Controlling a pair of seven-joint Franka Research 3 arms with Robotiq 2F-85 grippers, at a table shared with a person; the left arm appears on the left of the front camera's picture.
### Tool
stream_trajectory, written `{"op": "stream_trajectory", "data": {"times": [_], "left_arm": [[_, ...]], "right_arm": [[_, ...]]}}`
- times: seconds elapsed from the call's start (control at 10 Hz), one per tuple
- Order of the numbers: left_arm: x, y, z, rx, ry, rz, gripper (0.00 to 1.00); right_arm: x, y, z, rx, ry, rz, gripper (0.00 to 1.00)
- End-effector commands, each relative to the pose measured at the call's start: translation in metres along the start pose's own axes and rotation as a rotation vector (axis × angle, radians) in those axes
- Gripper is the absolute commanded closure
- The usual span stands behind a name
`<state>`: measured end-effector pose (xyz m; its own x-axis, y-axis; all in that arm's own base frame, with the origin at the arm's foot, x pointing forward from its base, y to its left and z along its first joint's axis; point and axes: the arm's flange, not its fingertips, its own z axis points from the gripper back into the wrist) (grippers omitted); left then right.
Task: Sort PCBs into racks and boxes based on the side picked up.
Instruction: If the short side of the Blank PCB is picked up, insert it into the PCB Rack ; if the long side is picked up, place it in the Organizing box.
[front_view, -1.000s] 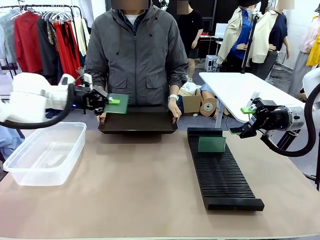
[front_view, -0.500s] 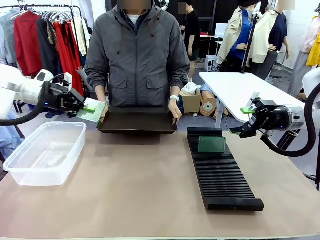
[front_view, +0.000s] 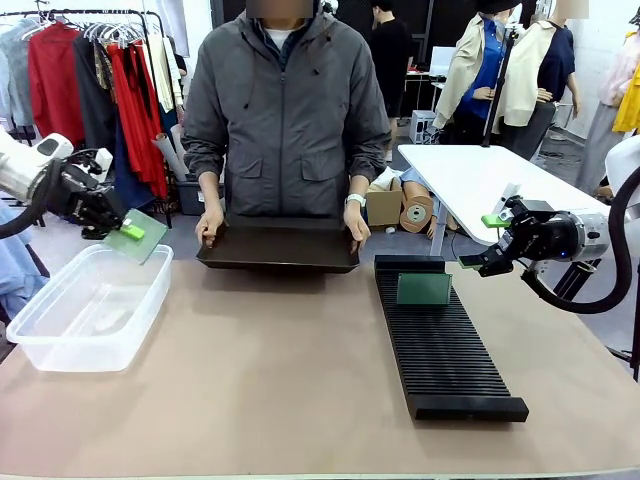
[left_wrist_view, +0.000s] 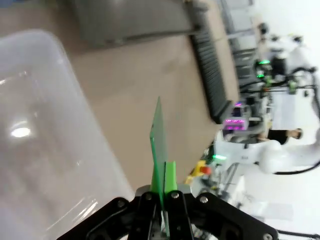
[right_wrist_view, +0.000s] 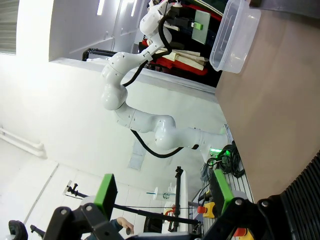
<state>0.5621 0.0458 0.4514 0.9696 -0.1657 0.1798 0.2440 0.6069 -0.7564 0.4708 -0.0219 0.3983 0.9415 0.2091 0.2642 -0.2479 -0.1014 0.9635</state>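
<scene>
My left gripper (front_view: 128, 232) is shut on a green PCB (front_view: 137, 237), holding it tilted over the far edge of the clear box (front_view: 88, 305) at the table's left. Seen from the left wrist, that PCB (left_wrist_view: 159, 140) stands edge-on between my fingers with the box (left_wrist_view: 45, 145) below. A second PCB (front_view: 424, 288) stands upright in a slot near the far end of the long black rack (front_view: 440, 340). My right gripper (front_view: 478, 242) hangs open and empty to the right of the rack. From the right wrist its green pads (right_wrist_view: 107, 192) stand wide apart.
A person across the table holds a smooth dark flat tray (front_view: 278, 245) with both hands at the far middle. A white table (front_view: 480, 175) stands behind on the right. A clothes rail (front_view: 90, 70) is at the back left.
My left gripper has carried the PCB leftward from beside the dark tray and down to the box's far edge. The right arm has not moved.
</scene>
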Motion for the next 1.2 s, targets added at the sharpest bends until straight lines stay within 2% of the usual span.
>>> {"op": "stream_trajectory", "data": {"times": [0.0,0.3,0.5,0.9,1.1], "left_arm": [[-0.003,0.008,0.005,0.204,0.026,0.025,1.0],[-0.008,0.028,-0.006,0.399,0.038,0.023,1.0],[-0.009,0.037,-0.017,0.398,0.046,0.023,1.0],[-0.013,0.059,-0.03,0.347,-0.002,0.053,1.0],[-0.013,0.068,-0.041,0.335,0.015,0.053,1.0]], "right_arm": [[0.0,0.002,-0.001,0.001,0.002,-0.002,0.0],[0.0,0.002,-0.001,0.001,0.002,-0.002,0.0],[0.0,0.002,-0.001,0.001,0.002,-0.002,0.0],[0.0,0.002,-0.001,0.001,0.002,-0.002,0.0],[0.0,0.002,-0.001,0.001,0.002,-0.002,0.0]]}}
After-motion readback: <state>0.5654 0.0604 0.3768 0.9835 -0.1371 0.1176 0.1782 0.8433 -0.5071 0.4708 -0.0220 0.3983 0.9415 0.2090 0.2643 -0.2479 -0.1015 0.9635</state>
